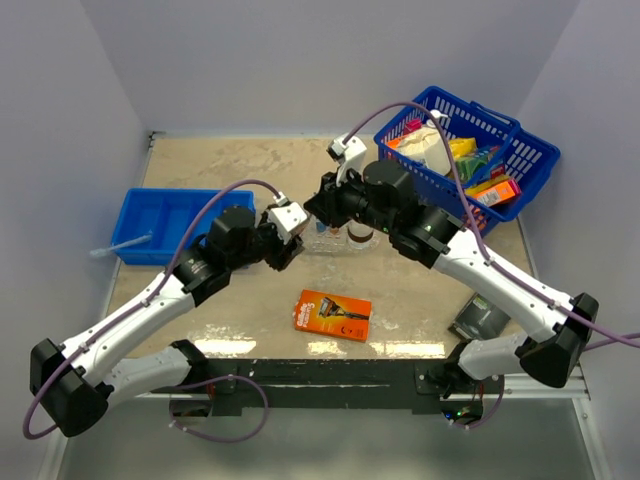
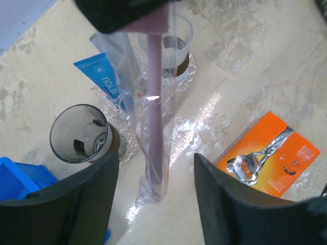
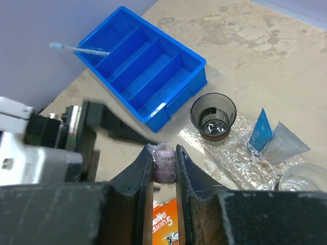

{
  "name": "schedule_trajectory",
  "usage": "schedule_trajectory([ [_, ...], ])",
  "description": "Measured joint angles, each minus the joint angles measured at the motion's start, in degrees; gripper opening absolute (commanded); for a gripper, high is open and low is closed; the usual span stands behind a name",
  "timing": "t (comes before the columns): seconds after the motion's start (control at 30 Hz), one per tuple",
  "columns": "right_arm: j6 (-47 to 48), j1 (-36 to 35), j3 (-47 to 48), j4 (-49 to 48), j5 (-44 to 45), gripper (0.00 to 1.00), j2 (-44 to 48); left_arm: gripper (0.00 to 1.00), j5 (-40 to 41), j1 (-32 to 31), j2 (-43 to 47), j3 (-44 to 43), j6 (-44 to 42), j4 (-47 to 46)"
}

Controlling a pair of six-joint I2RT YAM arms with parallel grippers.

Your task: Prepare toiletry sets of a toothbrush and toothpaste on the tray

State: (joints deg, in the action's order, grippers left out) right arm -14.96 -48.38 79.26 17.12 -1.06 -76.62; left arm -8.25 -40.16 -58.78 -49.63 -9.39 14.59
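A pinkish toothbrush [image 2: 155, 102] in a clear wrapper hangs upright over the table, just in front of the tray. My right gripper [image 3: 164, 150] is shut on its top end [image 3: 164, 164]. My left gripper [image 2: 156, 157] is open, its fingers either side of the brush's lower end without touching it. The clear tray [image 2: 180, 133] holds a brownish cup [image 2: 82, 133], a clear cup [image 2: 171, 43] and a blue-and-white toothpaste tube [image 2: 102, 76]. In the right wrist view the toothpaste [image 3: 260, 130] lies on the tray [image 3: 240, 153] beside a second, grey-white tube [image 3: 287, 145]. In the top view both grippers meet by the tray [image 1: 335, 240].
An orange razor pack [image 1: 333, 314] lies on the table in front of the tray. A blue compartment bin [image 1: 165, 225] at the left holds another wrapped brush [image 3: 79, 49]. A blue wire basket [image 1: 470, 150] full of packs stands at the back right. A grey object [image 1: 480, 320] lies near the right arm's base.
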Motion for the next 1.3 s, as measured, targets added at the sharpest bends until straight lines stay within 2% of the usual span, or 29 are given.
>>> schedule_trajectory([
  [0.07,0.0,0.13,-0.74,-0.04,0.07,0.0,0.0,0.9,-0.02,0.0,0.35,0.0,0.39,-0.2],
  [0.13,0.02,0.35,-1.77,-0.04,0.42,0.0,0.31,0.95,-0.07,0.0,0.81,0.0,0.96,-0.39],
  [0.3,0.61,0.44,-6.1,-0.57,2.95,0.0,3.23,0.97,-2.58,1.31,2.75,0.22,2.4,-1.7],
  [0.43,1.77,0.44,-9.88,-1.53,7.1,0.0,8.28,0.97,-8.17,8.79,5.31,1.51,4.94,-5.07],
  [0.53,2.82,0.46,-12.66,-3.34,10.4,0.0,12.31,0.97,-8.13,12.79,5.99,1.75,6.56,-6.54],
  [0.73,5.42,0.46,-20.35,-9.14,17.22,0.0,18.32,0.98,-3.23,13.92,5.99,2.23,8.92,-7.34],
  [1.0,8.0,0.46,-27.85,-17.09,21.03,0.0,18.58,1.0,11.76,15.1,5.99,2.89,11.89,-6.27],
  [1.3,10.32,0.46,-29.7,-23.45,22.47,0.0,16.2,1.0,15.19,18.53,5.99,3.26,13.4,-5.92],
])
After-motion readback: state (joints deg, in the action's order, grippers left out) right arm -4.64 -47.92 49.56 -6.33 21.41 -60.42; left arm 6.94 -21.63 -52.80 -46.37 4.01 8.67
